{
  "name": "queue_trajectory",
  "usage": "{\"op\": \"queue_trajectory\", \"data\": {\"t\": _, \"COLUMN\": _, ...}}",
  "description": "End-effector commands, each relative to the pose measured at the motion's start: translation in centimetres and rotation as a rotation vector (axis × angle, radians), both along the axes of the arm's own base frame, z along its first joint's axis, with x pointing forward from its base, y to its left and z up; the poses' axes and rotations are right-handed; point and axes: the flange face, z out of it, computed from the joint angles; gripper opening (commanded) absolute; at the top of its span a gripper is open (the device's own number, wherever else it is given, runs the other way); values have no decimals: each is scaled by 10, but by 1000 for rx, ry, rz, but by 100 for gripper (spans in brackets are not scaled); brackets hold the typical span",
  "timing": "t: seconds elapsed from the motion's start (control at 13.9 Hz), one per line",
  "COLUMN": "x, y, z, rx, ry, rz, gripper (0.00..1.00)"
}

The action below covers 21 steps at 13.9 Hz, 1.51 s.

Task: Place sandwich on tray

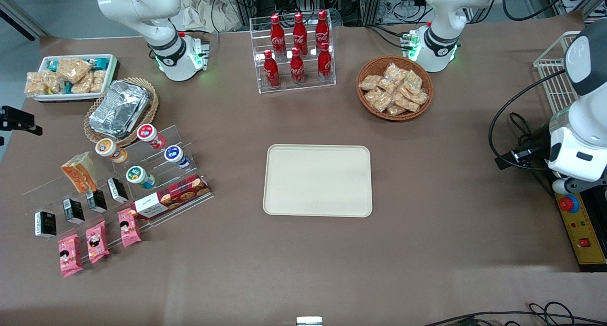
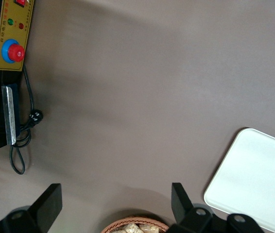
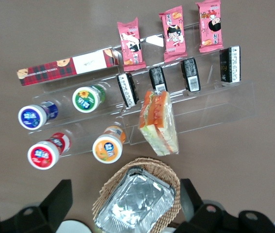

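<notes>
The sandwich (image 1: 79,172) is a wrapped triangular wedge with orange and green filling. It leans on the clear stepped shelf (image 1: 57,189) toward the working arm's end of the table, and it shows in the right wrist view (image 3: 159,123) too. The cream-beige tray (image 1: 317,180) lies flat and bare at the table's middle; one corner of it shows in the left wrist view (image 2: 259,179). My gripper (image 3: 124,190) is open and empty, high above the foil container, apart from the sandwich. It just shows at the left edge of the front view.
A foil container (image 1: 119,109) sits in a wicker basket (image 3: 172,175) beside the shelf. Yogurt cups (image 1: 141,176), black boxes (image 1: 96,200), a cookie box (image 1: 170,196) and pink packs (image 1: 97,241) fill the shelf. A cola rack (image 1: 295,51) and a snack basket (image 1: 394,87) stand farther from the camera than the tray.
</notes>
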Motion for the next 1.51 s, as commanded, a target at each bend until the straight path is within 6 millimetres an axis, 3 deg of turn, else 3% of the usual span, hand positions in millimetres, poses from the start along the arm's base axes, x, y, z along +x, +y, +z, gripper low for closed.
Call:
{"op": "queue_trajectory", "data": {"t": 0.0, "x": -22, "y": 0, "z": -25, "rx": -10, "ry": -29, "rz": 44, "gripper": 98}}
{"op": "queue_trajectory", "data": {"t": 0.29, "x": -17, "y": -2, "z": -73, "rx": -32, "ry": -39, "rz": 77, "gripper": 98}}
{"op": "queue_trajectory", "data": {"t": 0.36, "x": -17, "y": -4, "z": -93, "rx": -32, "ry": -34, "rz": 84, "gripper": 98}}
{"op": "queue_trajectory", "data": {"t": 0.5, "x": -21, "y": -20, "z": -116, "rx": -42, "ry": -66, "rz": 122, "gripper": 98}}
{"op": "queue_trajectory", "data": {"t": 0.65, "x": -15, "y": -20, "z": -130, "rx": -45, "ry": -51, "rz": 136, "gripper": 98}}
{"op": "queue_trajectory", "data": {"t": 0.94, "x": 2, "y": -20, "z": -180, "rx": -61, "ry": -7, "rz": 151, "gripper": 98}}
{"op": "queue_trajectory", "data": {"t": 1.44, "x": 9, "y": -25, "z": -193, "rx": -73, "ry": -16, "rz": 160, "gripper": 98}}
